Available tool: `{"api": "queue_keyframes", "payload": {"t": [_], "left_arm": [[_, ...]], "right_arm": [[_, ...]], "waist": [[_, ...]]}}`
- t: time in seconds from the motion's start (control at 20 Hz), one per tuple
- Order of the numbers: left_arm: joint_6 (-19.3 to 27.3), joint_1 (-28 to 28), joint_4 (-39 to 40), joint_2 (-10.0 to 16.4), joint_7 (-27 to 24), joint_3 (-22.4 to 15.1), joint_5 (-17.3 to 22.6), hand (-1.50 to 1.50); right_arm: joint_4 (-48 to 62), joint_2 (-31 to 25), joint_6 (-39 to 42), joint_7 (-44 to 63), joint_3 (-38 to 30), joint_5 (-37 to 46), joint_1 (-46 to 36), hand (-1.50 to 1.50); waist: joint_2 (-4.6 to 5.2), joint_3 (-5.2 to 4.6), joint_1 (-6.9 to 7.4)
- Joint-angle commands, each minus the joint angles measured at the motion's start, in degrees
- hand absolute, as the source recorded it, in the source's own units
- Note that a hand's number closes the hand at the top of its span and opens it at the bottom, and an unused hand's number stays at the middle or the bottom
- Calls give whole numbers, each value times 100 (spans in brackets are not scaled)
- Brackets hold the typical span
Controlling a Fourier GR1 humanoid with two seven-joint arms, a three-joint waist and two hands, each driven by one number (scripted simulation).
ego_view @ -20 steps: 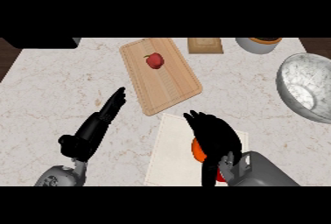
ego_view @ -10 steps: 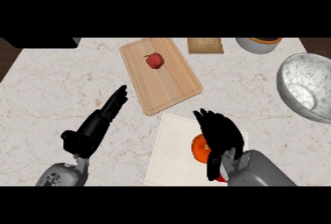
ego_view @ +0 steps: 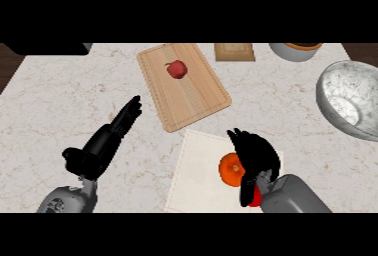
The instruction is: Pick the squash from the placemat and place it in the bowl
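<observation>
The round orange squash (ego_view: 230, 169) lies on the pale cloth placemat (ego_view: 198, 182), lower middle of the frame. The right robot hand (ego_view: 255, 152) is spread over it. Grasp, lift and carry to the mottled metal bowl (ego_view: 351, 100) at the right edge all remain.

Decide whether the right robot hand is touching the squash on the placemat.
Cannot tell. In the head view the right robot hand overlaps the squash from above, so neither contact nor a gap shows.
</observation>
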Motion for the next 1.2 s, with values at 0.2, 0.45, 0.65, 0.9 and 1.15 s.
{"api": "queue_keyframes", "payload": {"t": [0.2,0.45,0.65,0.9,1.15], "left_arm": [[-134,-100,28,-240,58,92,-183,0],[-183,5,200,-399,-69,201,-339,0],[-409,326,321,-346,-510,322,-377,0],[-231,-71,-18,-419,112,361,-250,0],[-305,308,-115,-339,-51,285,-373,0]], "right_arm": [[486,398,-540,-933,2,659,3,150],[856,705,-711,-1192,-166,1123,-112,150],[528,653,-733,-1376,-266,1349,106,150],[-700,-1428,-487,-3640,-247,838,910,150],[-1042,-2558,-1371,-4784,-820,1129,1545,150]], "waist": [[4,2,5],[3,1,3],[0,0,-1],[-20,6,-132],[-17,4,-91]]}}
